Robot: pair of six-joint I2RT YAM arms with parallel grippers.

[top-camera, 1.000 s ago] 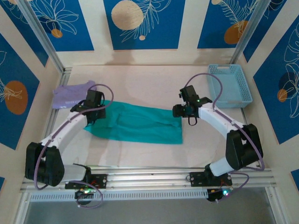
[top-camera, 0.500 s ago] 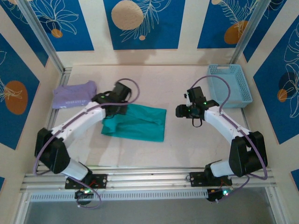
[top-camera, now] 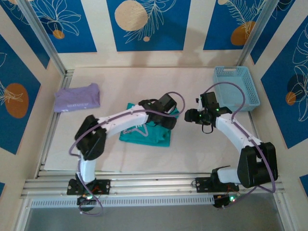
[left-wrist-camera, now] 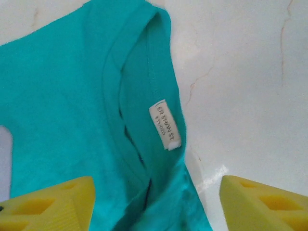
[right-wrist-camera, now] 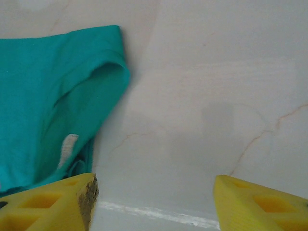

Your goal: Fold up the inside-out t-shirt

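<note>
From above, the inside-out t-shirt (top-camera: 144, 134) lies on the table (top-camera: 120, 79) as a short, compact teal bundle a little left of centre. A second ago it stretched as a long band from the left arm's end across to the right gripper, and half a second ago it was already about half that length. The left arm has swept from the shirt's left end over to its right end, and the left gripper (top-camera: 167, 118) now hangs over the bundle's far right corner. The right gripper (top-camera: 190, 116) has drawn slightly to the right and sits just beside the shirt, clear of the cloth whose edge it met a second ago. The lavender folded shirt (top-camera: 77, 97) at the far left and the blue basket (top-camera: 236, 86) at the far right lie where they were. In the left wrist view, the two yellow fingertips (left-wrist-camera: 50, 204) stand wide apart with nothing clamped between them. Below them lies the teal collar, its small neck tag (left-wrist-camera: 166, 125) facing up, and bare table shows to the right. In the right wrist view, that gripper's yellow fingertips (right-wrist-camera: 50, 202) are also spread apart over bare table, holding nothing. The folded edge of the shirt lies to their left, and part of the tag shows in the fold.
</note>
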